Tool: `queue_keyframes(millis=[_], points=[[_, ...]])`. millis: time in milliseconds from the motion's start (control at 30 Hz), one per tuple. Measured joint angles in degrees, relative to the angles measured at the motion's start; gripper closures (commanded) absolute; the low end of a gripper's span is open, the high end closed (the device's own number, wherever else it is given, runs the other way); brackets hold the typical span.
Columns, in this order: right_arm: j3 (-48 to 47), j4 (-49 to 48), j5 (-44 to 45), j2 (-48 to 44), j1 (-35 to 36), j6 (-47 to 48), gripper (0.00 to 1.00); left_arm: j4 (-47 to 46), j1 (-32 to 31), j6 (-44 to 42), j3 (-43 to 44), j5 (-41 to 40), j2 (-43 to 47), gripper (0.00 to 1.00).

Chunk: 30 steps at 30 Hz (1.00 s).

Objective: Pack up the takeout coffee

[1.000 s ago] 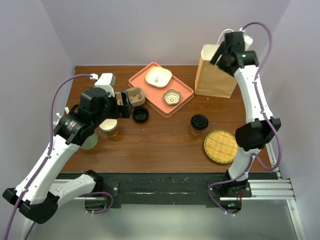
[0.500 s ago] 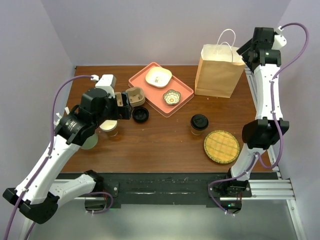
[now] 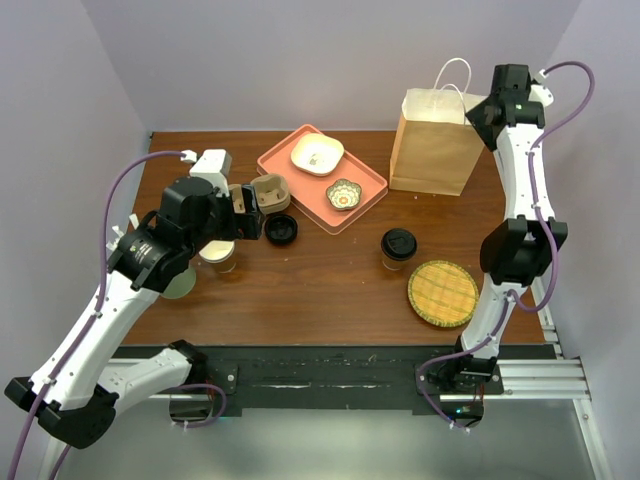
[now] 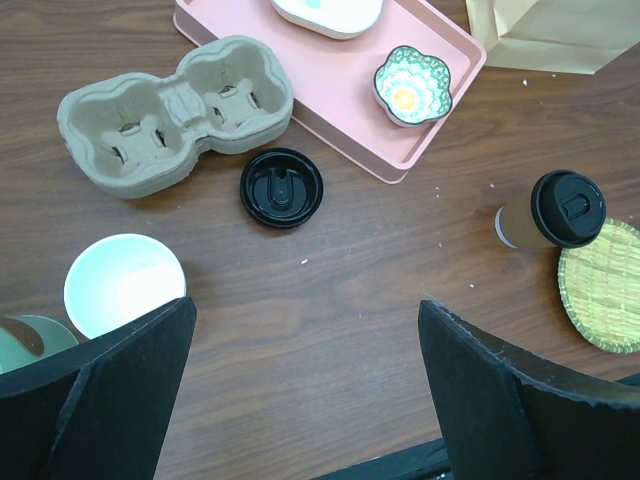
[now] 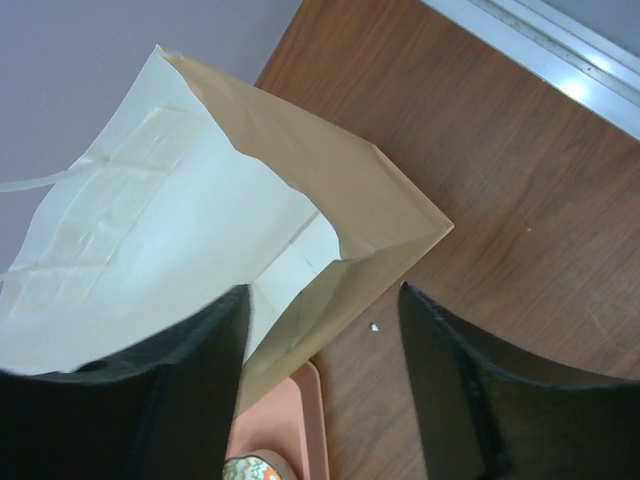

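Takeout coffee (image 3: 398,246) stands on the table's (image 3: 320,290) right half, just beside the woven mat (image 3: 441,293) near the front edge, left gripper (image 4: 305,310) and right gripper (image 5: 322,295) both spread apart and empty, right one up by the paper bag's (image 3: 430,150) open top.

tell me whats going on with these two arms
Nothing is packed yet. The takeout coffee stands lidded on the table beside the woven mat, with neither arm on it. The right arm is up over the open paper bag, jaws apart and empty. The left arm hovers by the cup carrier, jaws wide, holding nothing.
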State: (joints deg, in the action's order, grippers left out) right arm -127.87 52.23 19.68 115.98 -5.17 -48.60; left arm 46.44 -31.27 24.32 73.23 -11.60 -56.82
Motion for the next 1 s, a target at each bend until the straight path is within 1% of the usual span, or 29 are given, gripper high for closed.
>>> queue_keyframes(millis=[33, 67, 233, 267, 333, 367, 433, 467, 733, 1000], points=[[0.02, 0.04, -0.13, 0.02, 0.00, -0.22, 0.53, 0.00, 0.00, -0.04, 0.00, -0.04, 0.00, 0.03], [0.07, 0.00, -0.15, 0.02, 0.00, -0.35, 0.58, 0.00, 0.00, -0.07, 0.00, -0.20, 0.00, 0.03], [0.61, -0.90, -0.13, 0.00, 0.00, -0.66, 0.76, 0.02, 0.00, -0.09, 0.00, -0.68, 0.11, 0.04], [0.81, -1.03, -0.13, -0.02, 0.00, -0.81, 0.83, 0.02, 0.00, -0.09, 0.00, -0.74, 0.15, 0.04], [1.05, -1.18, -0.15, -0.02, 0.00, -0.81, 0.87, 0.02, 0.00, -0.09, 0.00, -0.81, 0.15, 0.04], [1.29, -1.25, -0.11, -0.09, 0.00, -0.87, 0.93, 0.02, 0.00, -0.09, 0.00, -0.79, 0.15, 0.04], [1.70, -1.42, -0.24, -0.24, -0.11, -0.92, 0.99, 0.02, 0.00, -0.09, -0.02, -0.79, 0.15, 0.04], [1.79, -1.44, -0.44, -0.33, -0.11, -0.90, 1.00, 0.02, 0.00, -0.09, 0.00, -0.79, 0.15, 0.04], [1.79, -1.70, -4.24, -1.77, -0.11, -1.84, 1.00, 0.00, 0.00, -0.09, 0.00, -0.79, 0.35, 0.04], [0.20, -2.10, -8.15, -6.40, -0.11, -4.17, 1.00, 0.07, 0.00, -0.11, 0.07, -0.79, 1.79, 0.04]])
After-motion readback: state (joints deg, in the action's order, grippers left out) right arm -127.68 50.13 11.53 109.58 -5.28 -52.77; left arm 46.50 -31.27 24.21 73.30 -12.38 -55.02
